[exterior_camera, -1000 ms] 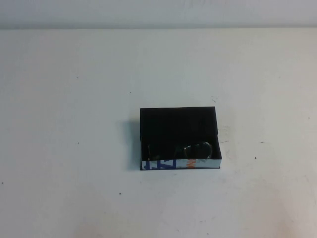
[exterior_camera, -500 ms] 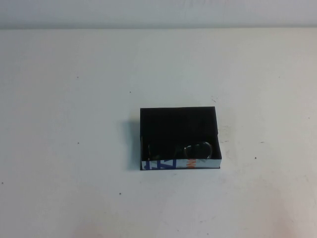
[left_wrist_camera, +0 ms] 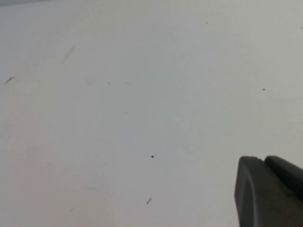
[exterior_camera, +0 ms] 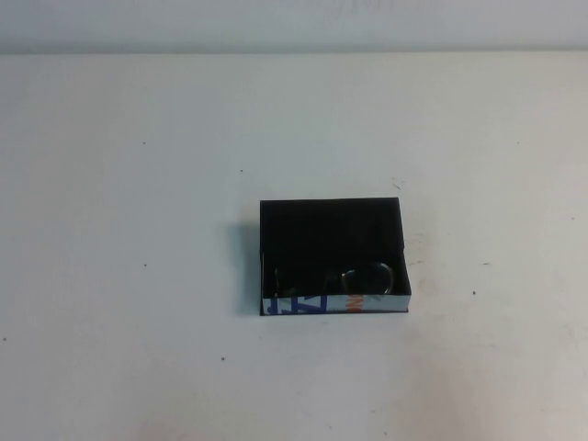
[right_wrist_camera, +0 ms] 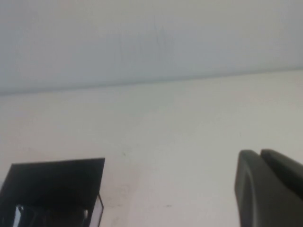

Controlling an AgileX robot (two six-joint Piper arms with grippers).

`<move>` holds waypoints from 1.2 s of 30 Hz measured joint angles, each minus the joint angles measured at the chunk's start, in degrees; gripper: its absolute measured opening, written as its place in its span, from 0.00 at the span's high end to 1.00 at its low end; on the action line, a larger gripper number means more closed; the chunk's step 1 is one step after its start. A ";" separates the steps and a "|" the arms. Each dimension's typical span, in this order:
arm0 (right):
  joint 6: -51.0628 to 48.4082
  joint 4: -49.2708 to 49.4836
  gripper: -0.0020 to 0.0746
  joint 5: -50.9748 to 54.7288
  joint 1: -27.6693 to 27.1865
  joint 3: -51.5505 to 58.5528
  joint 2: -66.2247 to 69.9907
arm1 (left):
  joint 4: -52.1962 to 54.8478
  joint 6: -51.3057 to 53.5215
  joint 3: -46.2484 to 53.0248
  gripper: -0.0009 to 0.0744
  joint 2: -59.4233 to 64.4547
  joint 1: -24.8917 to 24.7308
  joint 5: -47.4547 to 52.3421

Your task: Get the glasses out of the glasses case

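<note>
The glasses case [exterior_camera: 312,225] is an open, shallow black box near the middle of the white table in the high view. Its near wall [exterior_camera: 294,304] is white with blue letters and an orange mark. The dark glasses [exterior_camera: 366,277] lie inside along that near wall, and one lens shows towards the right. The case also shows in the right wrist view [right_wrist_camera: 54,179]. My right gripper [right_wrist_camera: 259,153] is shut and empty, off to the case's side over bare table. My left gripper [left_wrist_camera: 263,159] is shut and empty over bare table. Neither arm shows in the high view.
The white table [exterior_camera: 138,276] carries small dark specks. A pale wall [exterior_camera: 276,23] rises behind its far edge.
</note>
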 joint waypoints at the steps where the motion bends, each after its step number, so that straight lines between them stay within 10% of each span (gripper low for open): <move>1: -0.79 0.00 1.00 1.21 0.00 -2.00 3.48 | 0.00 0.00 0.00 0.99 0.00 0.00 0.00; 12: -29.99 17.98 1.00 25.05 2.49 -28.23 48.20 | 0.00 0.00 0.00 0.99 0.00 0.00 0.00; 17: -38.85 11.94 1.00 42.68 11.30 -46.94 67.45 | 0.00 0.00 0.00 0.99 0.00 0.00 0.00; 28: -54.83 6.31 0.98 45.88 24.19 -68.80 92.97 | 0.00 0.00 0.00 0.99 0.00 0.00 0.00; 36: -67.09 10.12 0.68 46.02 27.56 -74.26 101.88 | 0.00 0.00 0.00 0.99 0.00 0.00 0.00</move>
